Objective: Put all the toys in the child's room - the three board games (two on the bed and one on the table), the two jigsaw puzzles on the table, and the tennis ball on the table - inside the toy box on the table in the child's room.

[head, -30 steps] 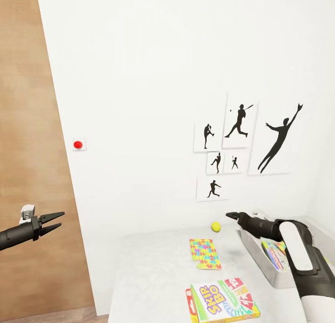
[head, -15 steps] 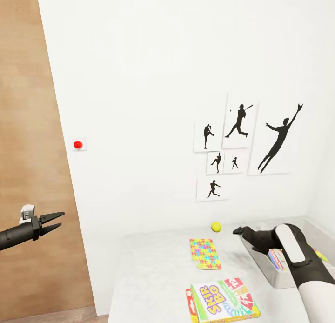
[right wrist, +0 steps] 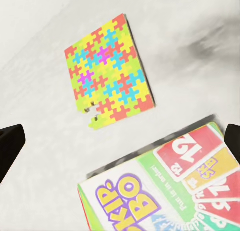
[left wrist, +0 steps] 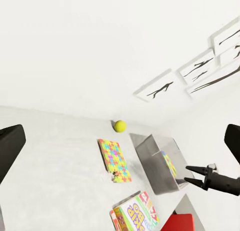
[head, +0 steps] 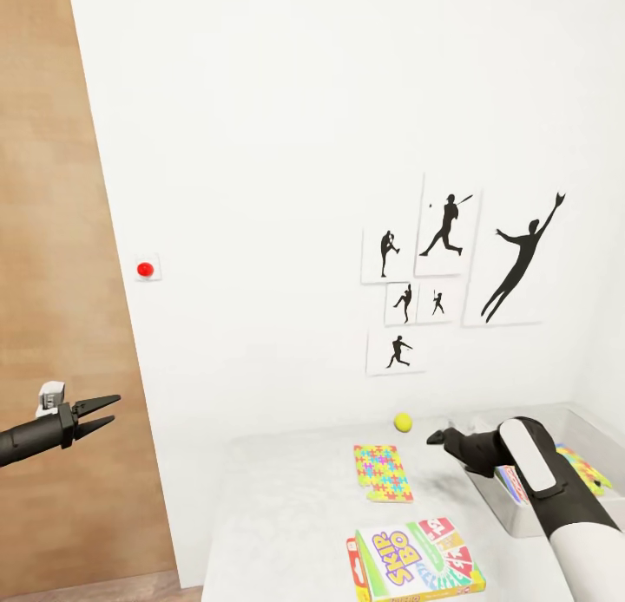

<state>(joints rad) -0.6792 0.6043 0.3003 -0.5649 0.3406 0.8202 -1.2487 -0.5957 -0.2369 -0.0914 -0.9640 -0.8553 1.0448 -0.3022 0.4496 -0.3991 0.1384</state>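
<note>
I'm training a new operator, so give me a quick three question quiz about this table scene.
1. True or false: the tennis ball lies inside the toy box.
2. Which printed name shows on the board game nearest the camera?
3. The jigsaw puzzle on the table lies: A) under the game box, B) flat between ball and game box, C) in the right gripper.

Key: 1 false; 2 Skip-Bo; 3 B.

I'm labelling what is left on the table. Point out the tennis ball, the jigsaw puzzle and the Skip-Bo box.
tennis ball (head: 403, 422), head view, centre of the ball.
jigsaw puzzle (right wrist: 108, 74), right wrist view, middle of its face.
Skip-Bo box (head: 417, 560), head view, middle of the lid.
</note>
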